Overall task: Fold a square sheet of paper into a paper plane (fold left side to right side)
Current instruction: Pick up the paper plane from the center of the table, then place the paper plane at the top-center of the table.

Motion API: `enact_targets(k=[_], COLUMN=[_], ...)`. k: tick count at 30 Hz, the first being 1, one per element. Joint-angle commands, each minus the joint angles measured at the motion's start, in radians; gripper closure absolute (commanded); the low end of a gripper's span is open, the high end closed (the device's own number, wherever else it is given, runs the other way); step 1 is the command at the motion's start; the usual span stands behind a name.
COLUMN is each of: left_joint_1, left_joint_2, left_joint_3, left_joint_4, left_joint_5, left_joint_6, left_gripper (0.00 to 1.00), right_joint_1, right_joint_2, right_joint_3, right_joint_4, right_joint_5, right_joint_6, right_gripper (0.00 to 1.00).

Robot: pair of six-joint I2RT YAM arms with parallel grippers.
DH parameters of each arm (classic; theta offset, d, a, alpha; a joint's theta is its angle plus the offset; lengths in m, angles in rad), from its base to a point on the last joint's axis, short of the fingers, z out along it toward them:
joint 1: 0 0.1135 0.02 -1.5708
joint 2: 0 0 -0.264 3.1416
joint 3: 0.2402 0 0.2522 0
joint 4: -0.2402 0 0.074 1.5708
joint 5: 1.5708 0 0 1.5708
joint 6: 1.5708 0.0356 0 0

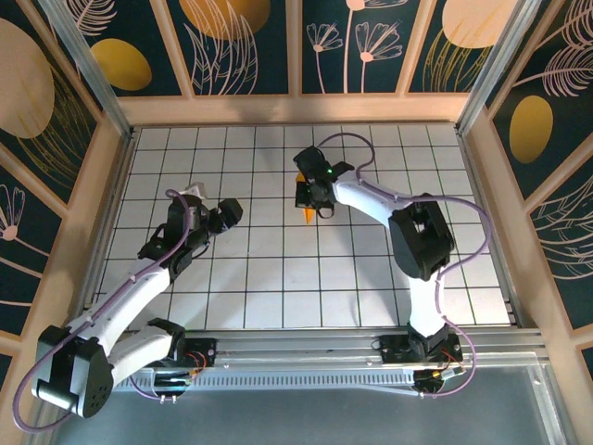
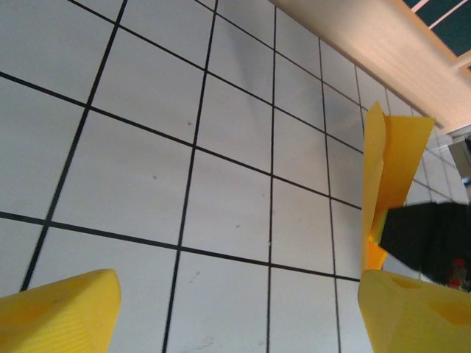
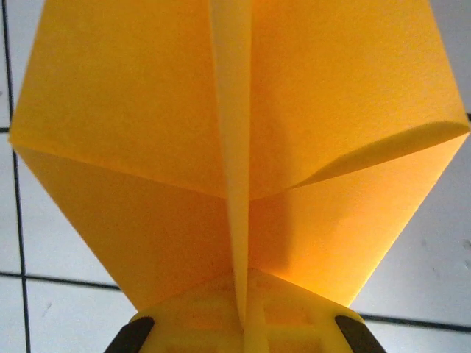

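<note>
The square sheet of paper stands folded into an orange-yellow paper plane (image 3: 147, 125), its two wings spread to either side of a central keel. My right gripper (image 3: 246, 323) is shut on that keel from above. From above, the right gripper (image 1: 310, 197) hangs over the table's far middle, and the plane's pointed tip (image 1: 307, 216) pokes out beneath it. My left gripper (image 1: 225, 215) sits about two tiles to the left, open and holding nothing. In the left wrist view its yellow fingertips (image 2: 62, 312) frame bare tiles, with the paper plane (image 2: 390, 158) upright at the right.
The white gridded table (image 1: 278, 287) is fenced by wooden rails (image 1: 296, 109) at the back and sides. A purple cable (image 1: 357, 148) loops above the right arm. In the left wrist view, the black body of the right gripper (image 2: 434, 239) appears close to the left gripper's right finger.
</note>
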Motion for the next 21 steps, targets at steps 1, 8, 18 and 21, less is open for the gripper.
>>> enact_targets(k=[1,8,18,21], left_joint_1=[0.006,0.006,0.007,0.006], left_joint_2=[-0.023,-0.040,-0.045,-0.038], left_joint_3=[0.029,0.008,-0.001,0.001], left_joint_4=[-0.052,-0.078,-0.088,-0.088], left_joint_5=[-0.036,-0.034,-0.033,-0.029], left_joint_6=[0.070,0.097,0.103,0.107], left_gripper=[0.16,0.16,0.16,0.16], right_joint_1=[-0.008,-0.014,-0.019,-0.020], right_joint_2=[0.085,0.251,0.338,0.347], right_joint_3=[0.102,0.333,0.390,0.391], right_joint_4=[-0.125,-0.261,-0.289,-0.295], right_joint_5=[0.059,0.076,0.042,0.045], right_joint_6=[-0.005,-0.041,-0.046,-0.050], right_gripper=[1.00,1.00,1.00,1.00])
